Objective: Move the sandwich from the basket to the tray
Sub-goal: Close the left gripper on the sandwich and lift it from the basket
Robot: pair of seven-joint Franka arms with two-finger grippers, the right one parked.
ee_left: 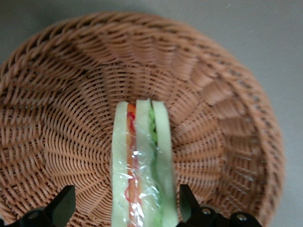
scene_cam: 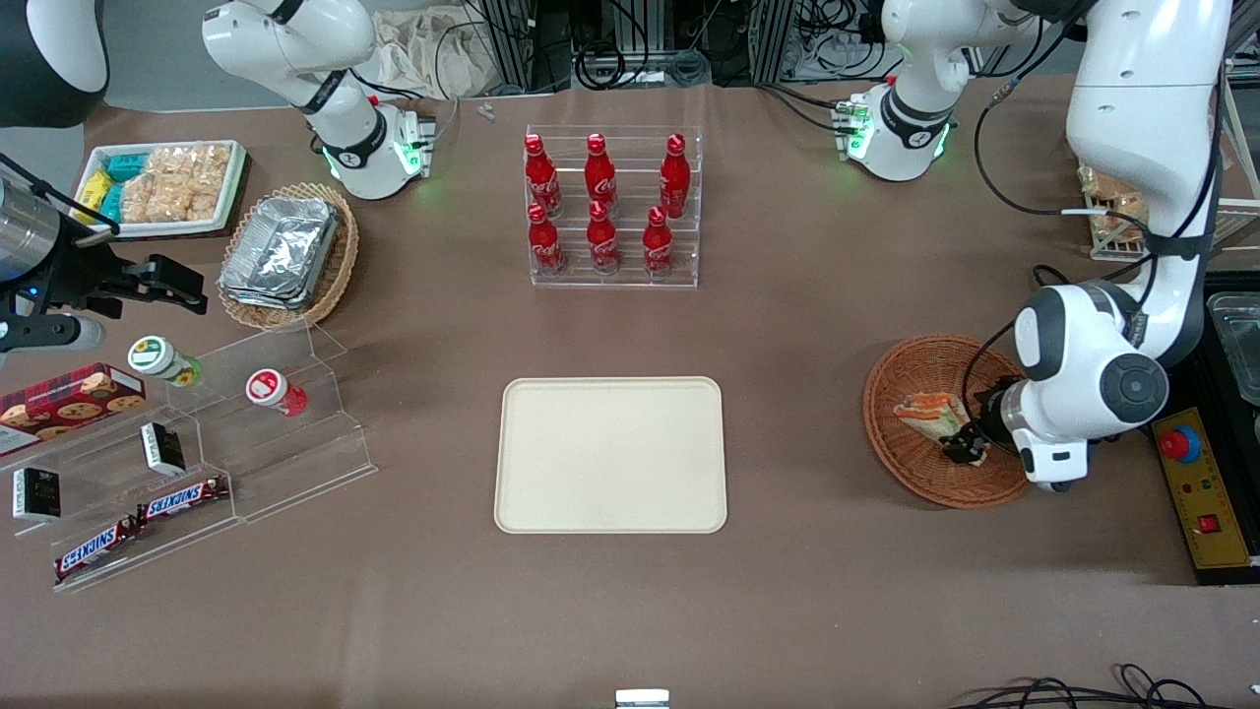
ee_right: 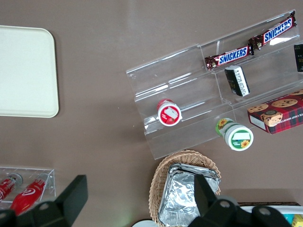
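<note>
Even, bright overhead light falls on the brown tabletop (scene_cam: 787, 414), casting soft, faint shadows beside the tray (scene_cam: 610, 455) and basket (scene_cam: 906, 394). The tool (ee_left: 125, 208) sits low in the basket around the sandwich (ee_left: 142, 165), whose wrap shows small glare; weave nearest the lens blurs slightly.

The sandwich (ee_left: 143, 165) lies in the round reddish-brown wicker basket (scene_cam: 906, 379) toward the working arm's end of the table — a wrapped wedge of white bread showing orange, red and green layers, cut edge up. The left gripper (ee_left: 124, 203) is down in the basket, its fingers spread to either side of the wedge, not touching it. The cream tray (scene_cam: 610, 455) sits flat mid-table, well apart — bare.
</note>
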